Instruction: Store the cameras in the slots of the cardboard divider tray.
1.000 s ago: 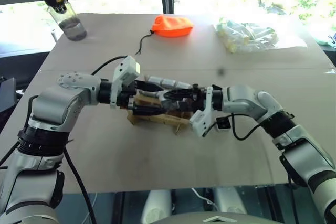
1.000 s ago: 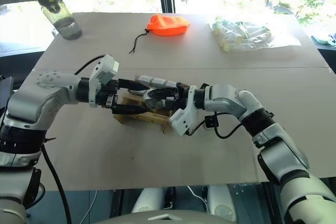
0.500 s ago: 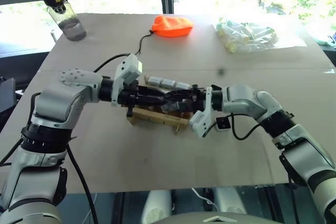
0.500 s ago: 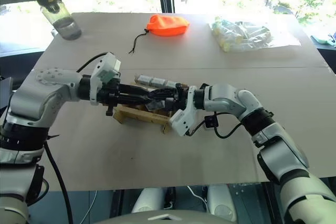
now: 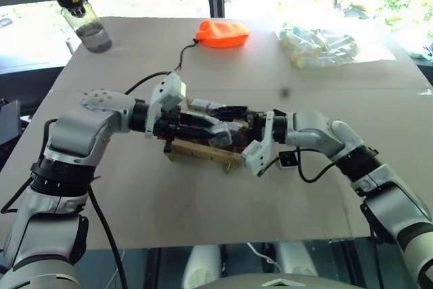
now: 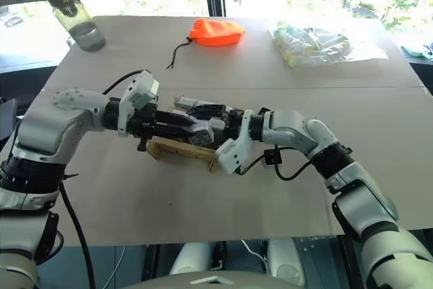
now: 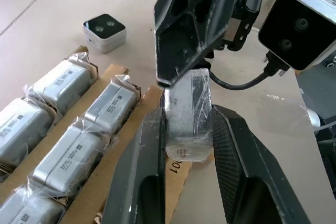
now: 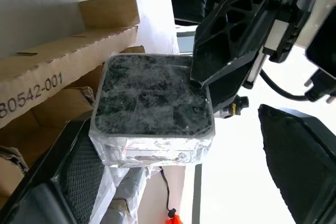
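Head views: both arms meet over the cardboard divider tray, which sits mid-table, nearer the front edge.

Left wrist view: the left gripper is clenched on a wrapped camera above the tray's corner; several cameras already fill slots, and one loose camera sits on the table beyond.

Right wrist view: the right gripper stands released around that camera, so the handover looks done and slotting remains
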Motion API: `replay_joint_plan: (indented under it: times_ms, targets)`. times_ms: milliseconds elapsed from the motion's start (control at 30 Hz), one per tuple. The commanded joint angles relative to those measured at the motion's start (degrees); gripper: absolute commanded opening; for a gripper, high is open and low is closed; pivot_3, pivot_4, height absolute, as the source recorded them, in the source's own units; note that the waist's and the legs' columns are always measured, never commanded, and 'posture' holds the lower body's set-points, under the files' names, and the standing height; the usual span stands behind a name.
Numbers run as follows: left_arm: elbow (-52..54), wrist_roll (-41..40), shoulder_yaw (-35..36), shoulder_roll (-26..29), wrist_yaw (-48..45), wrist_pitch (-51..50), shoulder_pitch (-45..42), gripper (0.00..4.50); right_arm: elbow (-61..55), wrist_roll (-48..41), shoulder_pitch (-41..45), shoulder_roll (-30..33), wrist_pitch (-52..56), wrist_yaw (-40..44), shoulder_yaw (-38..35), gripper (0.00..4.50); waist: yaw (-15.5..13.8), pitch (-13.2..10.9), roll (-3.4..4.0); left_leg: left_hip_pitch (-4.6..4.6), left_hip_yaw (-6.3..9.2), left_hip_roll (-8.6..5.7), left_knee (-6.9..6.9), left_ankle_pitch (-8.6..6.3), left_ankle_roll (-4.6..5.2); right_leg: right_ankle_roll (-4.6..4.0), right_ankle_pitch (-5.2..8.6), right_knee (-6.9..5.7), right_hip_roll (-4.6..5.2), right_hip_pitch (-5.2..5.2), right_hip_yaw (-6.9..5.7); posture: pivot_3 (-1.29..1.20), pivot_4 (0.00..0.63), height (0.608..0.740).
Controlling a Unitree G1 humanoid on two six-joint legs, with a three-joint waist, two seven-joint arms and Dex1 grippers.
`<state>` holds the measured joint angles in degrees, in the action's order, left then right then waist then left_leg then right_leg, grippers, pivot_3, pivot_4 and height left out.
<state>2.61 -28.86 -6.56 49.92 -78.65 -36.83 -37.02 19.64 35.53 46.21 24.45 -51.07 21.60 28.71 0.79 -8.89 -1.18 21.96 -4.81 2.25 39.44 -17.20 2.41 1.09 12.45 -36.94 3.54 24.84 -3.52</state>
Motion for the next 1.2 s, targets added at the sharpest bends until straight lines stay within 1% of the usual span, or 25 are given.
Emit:
replay_joint_plan:
  times_ms: [33,100,167,267,367,467,533,633,733,833,867,900,967,1200]
  targets:
    - [-6.1,1.5,4.0,1.4,-3.5,8.8,-3.1,0.66,-8.4,-16.3,-5.5,2.9,6.1,5.7,-4.7,4.47,-0.2,0.0,0.0,0.02,0.03,0.0,0.0,0.0,0.0,0.0,0.0,0.01,0.01,0.0,-0.04,0.0,0.15,0.726]
    - [-10.7,3.1,4.5,2.7,-6.4,14.8,-4.0,0.66,-13.6,-26.4,-10.9,4.8,11.4,9.6,-6.2,4.47,-0.2,0.0,0.0,0.03,0.09,0.0,0.0,0.0,0.0,0.0,0.0,0.06,0.01,-0.05,-0.13,0.0,0.15,0.726]
    - [-14.1,3.3,5.1,3.1,-8.8,17.7,-4.9,0.66,-19.4,-34.1,-16.4,6.5,18.6,12.5,-8.1,4.47,-0.2,0.0,0.0,0.03,0.05,-0.01,0.0,0.0,0.0,0.0,0.0,0.08,0.02,-0.05,-0.11,0.0,0.15,0.726]
    - [-19.0,4.5,5.1,4.0,-12.5,25.5,-4.8,0.66,-29.6,-47.4,-26.4,10.2,31.6,16.5,-11.3,4.47,-0.2,0.0,0.0,0.01,0.06,0.0,-0.01,0.0,0.01,0.0,0.0,0.07,0.02,-0.06,-0.11,0.0,0.15,0.726]
    - [-20.0,2.2,2.9,6.4,-13.9,31.0,-2.7,0.66,-37.4,-59.2,-34.8,13.9,42.4,18.7,-16.4,4.47,-0.2,0.0,0.0,0.02,0.11,0.01,-0.01,-0.01,0.01,0.0,0.0,0.07,0.02,-0.07,-0.13,0.0,0.15,0.726]
    - [-22.5,1.4,0.4,7.6,-13.9,36.4,-1.6,0.66,-41.0,-70.4,-44.0,18.5,47.9,24.7,-23.1,4.47,-0.5,0.0,-0.02,-0.02,0.09,-0.01,0.02,-0.03,0.05,0.01,0.0,0.05,0.07,-0.11,-0.09,0.0,0.15,0.726]
    - [-25.0,1.8,-1.3,8.1,-13.9,40.9,-1.6,0.66,-40.7,-75.4,-49.9,21.0,50.5,29.3,-27.7,4.47,-0.8,0.0,-0.03,-0.05,0.12,-0.01,0.04,-0.04,0.08,0.01,0.0,0.06,0.06,-0.15,-0.09,0.0,0.15,0.726]
    - [-29.0,1.3,-3.1,7.7,-13.9,44.6,-3.3,0.66,-38.5,-77.4,-56.3,23.2,50.9,36.3,-32.4,4.47,-1.3,0.0,-0.05,-0.08,0.14,-0.01,0.06,-0.06,0.12,0.01,0.0,0.07,0.0,-0.21,-0.12,0.0,0.15,0.726]
    - [-33.3,2.3,-5.1,6.6,-13.9,48.5,-5.7,0.66,-35.1,-80.4,-59.3,21.7,50.6,41.8,-36.4,4.47,-1.6,0.0,-0.09,-0.09,0.15,-0.03,0.1,-0.12,0.24,0.01,0.0,0.08,-0.06,-0.22,-0.1,0.0,0.15,0.726]
    - [-36.5,3.5,-6.8,5.8,-13.9,51.9,-7.5,0.66,-31.9,-78.2,-60.3,19.8,47.2,45.5,-38.2,4.47,-1.7,0.0,-0.1,-0.09,0.12,-0.03,0.16,-0.12,0.25,0.02,0.0,0.07,-0.07,-0.24,-0.09,0.0,0.15,0.726]
    - [-37.1,3.7,-7.4,5.5,-13.9,52.8,-8.1,0.66,-30.4,-78.3,-60.4,18.2,45.8,46.4,-39.1,4.47,-1.7,0.1,-0.11,-0.09,0.13,-0.04,0.17,-0.11,0.24,0.02,0.0,0.07,-0.07,-0.25,-0.08,0.0,0.15,0.726]
    - [-38.3,3.8,-7.8,4.9,-13.9,53.9,-9.1,0.66,-28.9,-80.3,-60.6,16.0,44.1,49.6,-40.4,4.47,-1.7,0.1,-0.11,-0.09,0.12,-0.04,0.17,-0.11,0.23,0.02,0.0,0.07,-0.08,-0.25,-0.08,0.0,0.15,0.726]
    - [-40.1,3.4,-8.6,4.2,-13.9,54.7,-10.8,0.66,-26.6,-80.1,-61.6,14.0,42.7,52.4,-41.5,4.47,-1.7,0.1,-0.11,-0.06,0.14,-0.07,0.18,-0.08,0.17,0.02,0.0,0.1,-0.14,-0.24,-0.09,0.0,0.15,0.726]
    - [-43.1,2.5,-11.5,4.0,-13.9,56.7,-12.6,0.66,-23.7,-78.8,-61.1,11.2,41.2,57.1,-42.7,4.47,-1.5,0.1,-0.11,-0.1,0.04,-0.05,0.18,-0.09,0.19,0.02,0.0,0.09,-0.12,-0.23,0.0,0.0,0.15,0.726]
